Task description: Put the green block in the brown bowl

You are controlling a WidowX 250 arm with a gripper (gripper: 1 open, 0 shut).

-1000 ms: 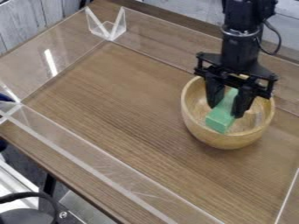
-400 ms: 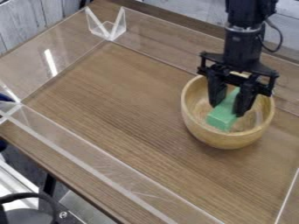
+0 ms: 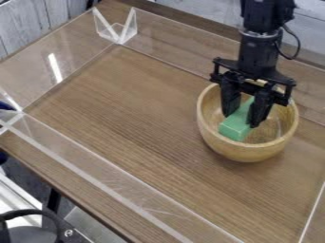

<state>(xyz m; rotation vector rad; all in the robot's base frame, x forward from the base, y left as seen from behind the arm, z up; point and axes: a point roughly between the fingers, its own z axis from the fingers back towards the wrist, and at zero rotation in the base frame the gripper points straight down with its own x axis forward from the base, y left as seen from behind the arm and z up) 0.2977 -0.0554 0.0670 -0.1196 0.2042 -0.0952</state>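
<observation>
The brown bowl (image 3: 254,154) stands at the right side of the wooden table. My gripper (image 3: 244,119) points down into it from above, its black fingers (image 3: 226,106) on either side of the green block (image 3: 237,128). The jaws are shut on the block. It hangs tilted inside the bowl, its lower end down near the bowl's floor. Whether it touches the floor I cannot tell.
Clear acrylic walls (image 3: 76,152) fence the wooden table (image 3: 127,114) on all sides, with a clear corner bracket (image 3: 117,27) at the back left. A black cable (image 3: 299,38) hangs behind the arm. A dark object (image 3: 32,226) sits below the table's front left corner.
</observation>
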